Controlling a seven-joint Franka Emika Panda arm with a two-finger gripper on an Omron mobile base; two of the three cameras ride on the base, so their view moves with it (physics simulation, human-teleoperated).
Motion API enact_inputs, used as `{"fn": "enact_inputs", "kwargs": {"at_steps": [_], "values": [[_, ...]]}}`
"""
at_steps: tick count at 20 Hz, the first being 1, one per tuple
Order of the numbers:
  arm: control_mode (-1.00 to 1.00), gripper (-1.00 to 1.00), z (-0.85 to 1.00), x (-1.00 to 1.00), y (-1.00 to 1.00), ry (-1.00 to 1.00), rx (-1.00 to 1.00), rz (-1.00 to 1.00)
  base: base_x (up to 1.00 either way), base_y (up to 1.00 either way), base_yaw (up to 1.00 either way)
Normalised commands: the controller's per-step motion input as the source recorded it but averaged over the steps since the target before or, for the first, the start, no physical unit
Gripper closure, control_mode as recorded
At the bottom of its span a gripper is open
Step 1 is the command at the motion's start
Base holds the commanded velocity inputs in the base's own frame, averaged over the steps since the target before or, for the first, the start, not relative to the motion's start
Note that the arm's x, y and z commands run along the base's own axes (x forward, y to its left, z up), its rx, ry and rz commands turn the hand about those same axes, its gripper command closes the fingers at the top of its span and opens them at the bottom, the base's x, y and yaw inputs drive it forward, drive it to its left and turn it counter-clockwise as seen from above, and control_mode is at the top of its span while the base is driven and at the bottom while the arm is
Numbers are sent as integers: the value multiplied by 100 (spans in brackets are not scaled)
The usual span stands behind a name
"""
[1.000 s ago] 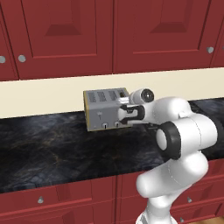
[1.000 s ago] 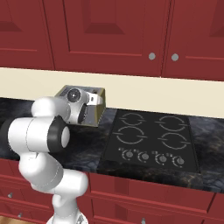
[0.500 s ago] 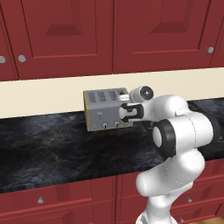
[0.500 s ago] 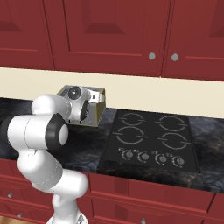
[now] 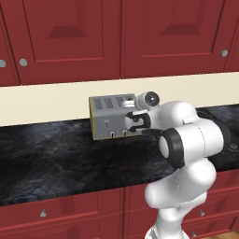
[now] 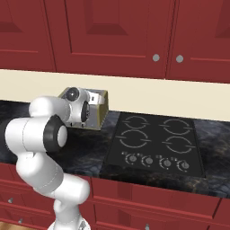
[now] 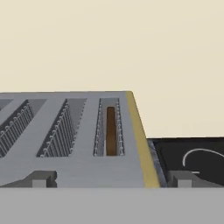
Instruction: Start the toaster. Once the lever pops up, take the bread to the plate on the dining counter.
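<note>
gripper [image 5: 135,123]: jaws wide, nothing held, at toaster [image 5: 109,116] front right
bread [image 7: 110,130]: down in rightmost slot
hob [image 6: 155,144]: toaster's 3 o'clock

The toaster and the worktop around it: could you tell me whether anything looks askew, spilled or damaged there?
Nothing stands out. The toaster sits upright and square on the black worktop against the cream wall. The bread stands straight and deep in the rightmost slot. The open gripper is at the toaster's front, with no spills visible.

One toaster [image 5: 112,116], one bread [image 7: 110,130], four burners [image 6: 152,134].
</note>
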Motion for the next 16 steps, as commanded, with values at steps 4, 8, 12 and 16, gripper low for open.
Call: {"fn": "enact_inputs", "kwargs": {"at_steps": [4,8,12,16], "values": [[-100,-100,0,12,0,0,0,0,0,0,0],[-100,-100,0,16,0,0,0,0,0,0,0],[-100,-100,0,15,0,0,0,0,0,0,0],[-100,-100,0,12,0,0,0,0,0,0,0]]}}
